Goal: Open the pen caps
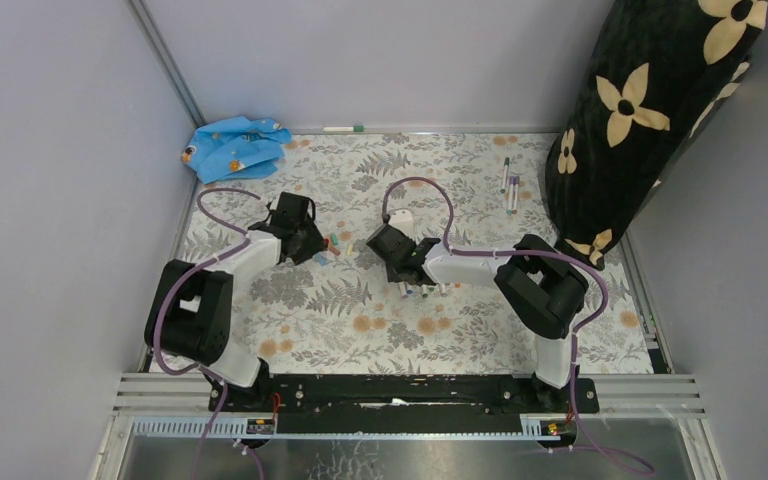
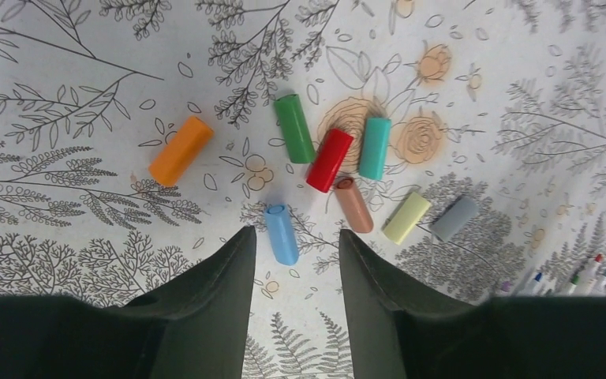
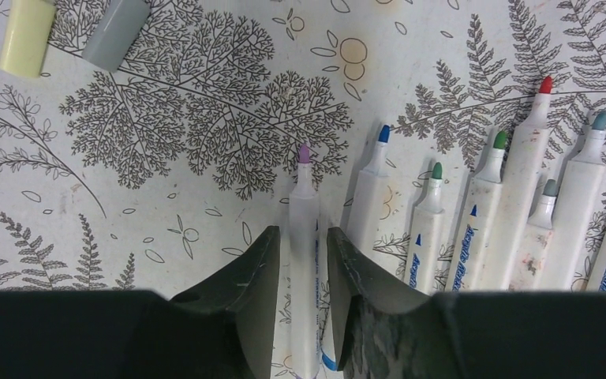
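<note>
Eight short plastic pen caps [image 2: 329,160] are lying loose on the counter [image 1: 360,320], whose flat covering is printed with grey ferns and orange blooms. They are smooth, matte cylinders, and they are fanning away from the grey cap [image 2: 454,218]. A pale yellow cap [image 2: 407,217] is sitting just beside it. A brown cap [image 2: 354,204], red cap [image 2: 327,163], teal cap [image 2: 375,148] and green cap [image 2: 294,128] are clustering close together beyond that, and an orange cap [image 2: 180,150] is resting well apart, farthest from the grey cap.

The left gripper [image 2: 298,237] is pointing down at the counter with its dark, wedge-shaped fingers standing partly apart and gripping nothing. A light blue cap [image 2: 282,234] is lying flat between their tips, beyond the brown cap from the grey cap.

On the grey cap's other side, uncapped pens [image 3: 481,213] with smudged white barrels and conical coloured tips are lying side by side. The right gripper [image 3: 303,234] is loosely straddling the purple-tipped pen [image 3: 304,189], the pen in that row nearest the grey cap, with a slim gap showing on either side of the barrel.
</note>
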You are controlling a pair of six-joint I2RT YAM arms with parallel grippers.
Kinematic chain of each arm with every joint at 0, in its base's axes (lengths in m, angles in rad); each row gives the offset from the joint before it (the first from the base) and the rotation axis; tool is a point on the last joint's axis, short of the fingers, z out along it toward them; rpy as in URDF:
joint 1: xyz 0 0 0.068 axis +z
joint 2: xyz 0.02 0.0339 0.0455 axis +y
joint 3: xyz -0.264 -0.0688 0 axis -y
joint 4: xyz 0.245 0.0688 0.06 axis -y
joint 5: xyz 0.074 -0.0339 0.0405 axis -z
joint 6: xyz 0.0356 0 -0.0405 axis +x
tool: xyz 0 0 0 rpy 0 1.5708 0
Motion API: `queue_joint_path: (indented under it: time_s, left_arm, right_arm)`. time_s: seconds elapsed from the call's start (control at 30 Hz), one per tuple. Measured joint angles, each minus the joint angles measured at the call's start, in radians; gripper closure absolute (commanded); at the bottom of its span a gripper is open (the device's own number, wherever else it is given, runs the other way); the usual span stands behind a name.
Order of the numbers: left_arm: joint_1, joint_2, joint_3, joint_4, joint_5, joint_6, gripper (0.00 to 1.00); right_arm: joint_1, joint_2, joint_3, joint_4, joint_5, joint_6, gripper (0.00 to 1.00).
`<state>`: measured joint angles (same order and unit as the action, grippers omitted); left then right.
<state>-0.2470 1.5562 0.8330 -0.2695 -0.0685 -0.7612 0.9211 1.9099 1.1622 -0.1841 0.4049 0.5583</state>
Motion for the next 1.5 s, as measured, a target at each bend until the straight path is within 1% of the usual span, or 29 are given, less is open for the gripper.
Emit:
queue_joint_path:
  time_s: [0.17,0.27,0.33,0.4,0.5,0.53,0.6,0.8,0.9,1.0,1.23,1.5]
  left_arm:
    - [0.000,-0.055,0.000,-0.007,-0.003,-0.006,0.50]
    - [0.000,-0.092,0.000,-0.021,-0.005,-0.007,0.48]
    - [0.000,-0.115,0.001,-0.030,-0.005,-0.007,0.45]
    - [0.000,-0.143,0.002,-0.036,-0.003,-0.008,0.43]
    - [0.000,-0.183,0.003,-0.032,0.021,-0.008,0.41]
    - [0.000,-0.193,0.003,-0.029,0.034,-0.008,0.40]
    - [0.000,-0.214,0.003,-0.016,0.070,-0.010,0.39]
    - [-0.005,-0.242,0.017,0.010,0.153,-0.021,0.37]
    - [-0.016,-0.245,0.027,0.021,0.173,-0.031,0.37]
    - [-0.027,-0.247,0.034,0.038,0.184,-0.041,0.37]
    - [-0.060,-0.249,0.034,0.091,0.196,-0.070,0.37]
    - [-0.097,-0.244,0.032,0.146,0.196,-0.086,0.36]
  right_arm:
    - [-0.002,0.001,0.001,-0.001,0.008,0.000,0.65]
    - [-0.003,-0.002,0.001,-0.007,0.023,-0.008,0.60]
    - [-0.006,-0.012,0.001,-0.022,0.031,-0.024,0.59]
    - [-0.012,-0.029,0.020,-0.056,0.048,-0.046,0.51]
    - [-0.043,-0.053,0.076,-0.081,0.057,-0.072,0.43]
    - [-0.063,-0.064,0.093,-0.082,0.058,-0.080,0.40]
    - [-0.118,-0.085,0.122,-0.083,0.058,-0.092,0.37]
    - [-0.352,-0.080,0.220,-0.103,0.055,-0.136,0.36]
    - [-0.459,-0.019,0.323,-0.117,0.055,-0.163,0.36]
    - [-0.526,0.068,0.417,-0.118,0.054,-0.186,0.36]
    - [-0.638,0.292,0.602,-0.135,0.044,-0.218,0.35]
    - [-0.730,0.406,0.700,-0.159,0.019,-0.233,0.34]
